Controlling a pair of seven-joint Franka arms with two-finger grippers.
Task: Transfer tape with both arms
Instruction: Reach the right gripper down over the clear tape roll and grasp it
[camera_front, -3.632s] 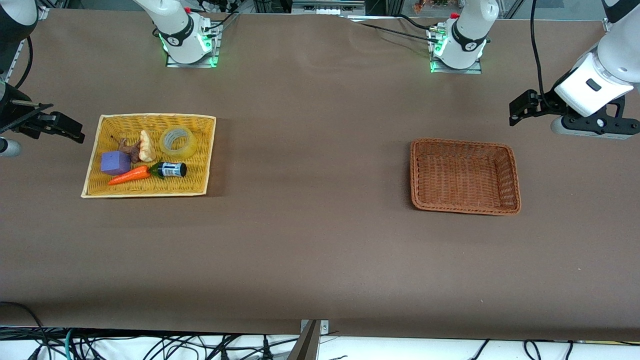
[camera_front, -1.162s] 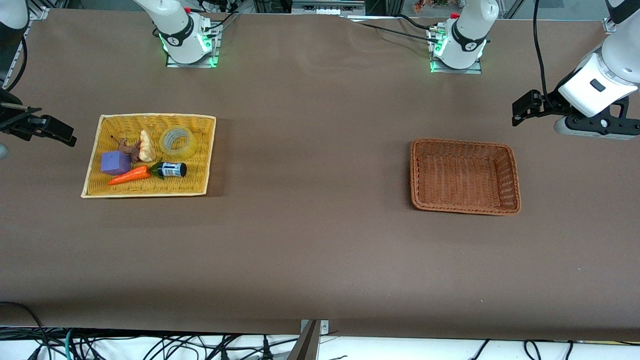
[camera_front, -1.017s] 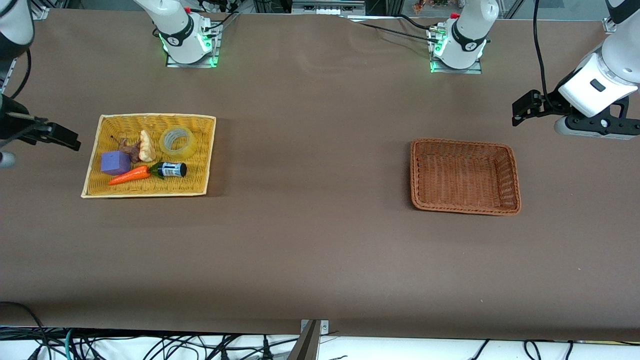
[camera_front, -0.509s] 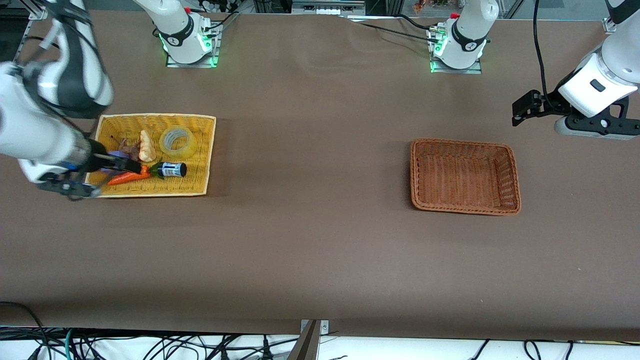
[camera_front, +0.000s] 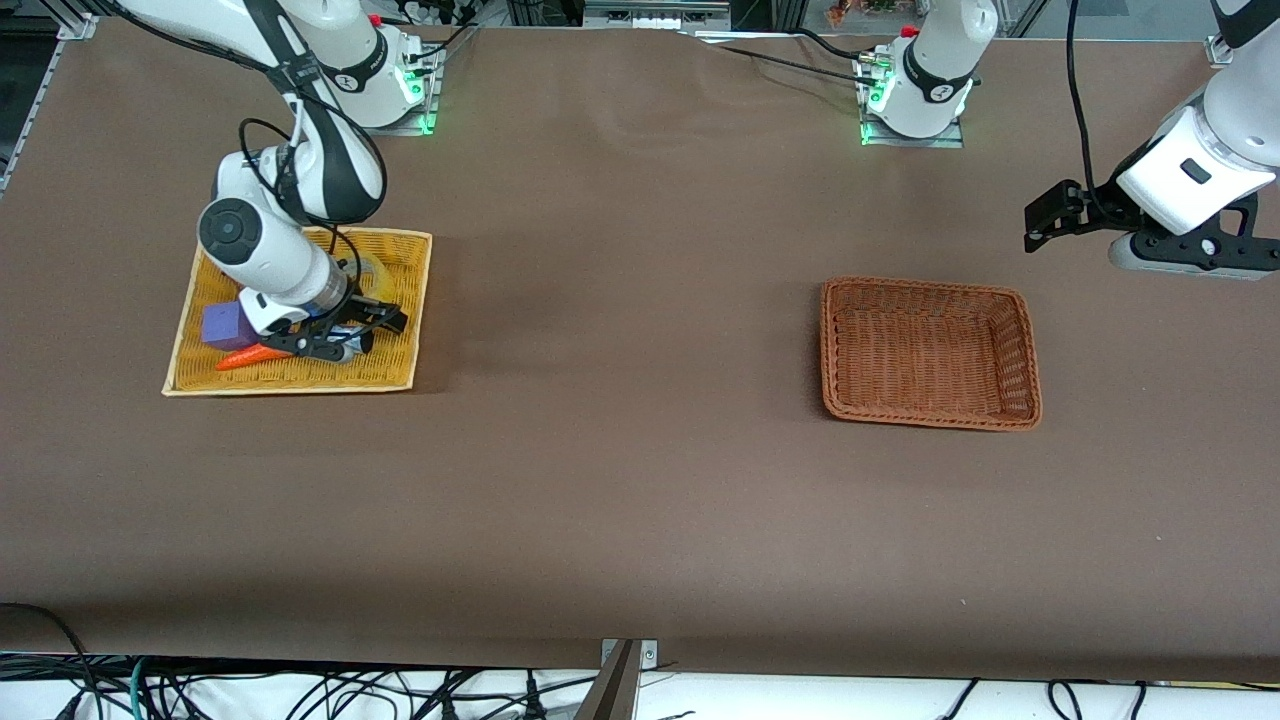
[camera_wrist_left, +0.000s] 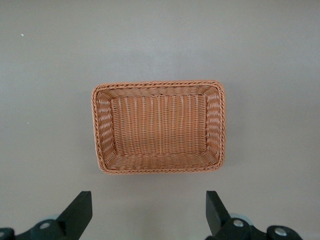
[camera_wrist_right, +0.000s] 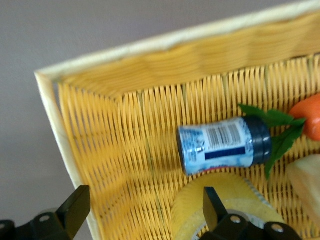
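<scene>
Swinging in from the right arm's end of the bench, the right claw (camera_front: 350, 335) now hangs over the yellow basket (camera_front: 412, 300), its fingers spread wide and holding nothing. Its wrist view shows the tape (camera_wrist_right: 225, 197) lying flat in the basket, just under one finger (camera_wrist_right: 215, 207), with a small blue-labelled bottle (camera_wrist_right: 225, 145) on its side just beside the roll and the carrot (camera_wrist_right: 307, 117) at the bottle's cap end. From the front, the arm hides most of the tape (camera_front: 378, 283). Waiting well apart, the left claw (camera_wrist_left: 147, 215) hangs wide open and empty over the bench beside the brown basket (camera_front: 930, 415).
</scene>
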